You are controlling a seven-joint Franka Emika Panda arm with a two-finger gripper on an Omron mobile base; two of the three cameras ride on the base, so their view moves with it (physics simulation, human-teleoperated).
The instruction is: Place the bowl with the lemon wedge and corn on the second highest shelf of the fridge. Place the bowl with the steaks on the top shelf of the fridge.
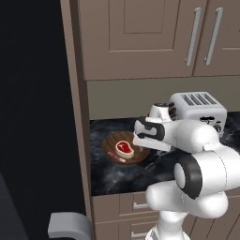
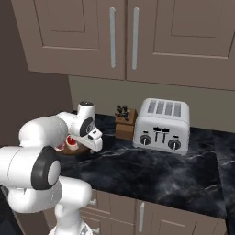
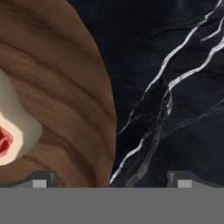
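The bowl with the steaks [image 1: 116, 149] is a shallow dark brown wooden dish on the black marble counter, just right of the fridge [image 1: 33, 117]. A red steak [image 1: 124, 148] with a white fat rim and a smaller strip lie in it. My gripper [image 1: 140, 146] hangs low over the dish's right edge, pointing down. In the hand view the gripper [image 3: 111, 181] is open, with the dish rim [image 3: 107, 131] between the two fingertips [image 3: 41, 179] and nothing gripped. The dish [image 2: 73, 147] peeks out behind my hand in the right base view. The bowl with the lemon wedge and corn is out of view, as are the fridge shelves.
A silver toaster [image 2: 161, 125] stands at the back of the counter, with a small brown block [image 2: 125, 123] left of it. Beige-brown wall cabinets [image 1: 140, 37] hang above. A grey fridge handle [image 1: 70, 226] shows low left. The counter [image 2: 151, 170] runs on to the right.
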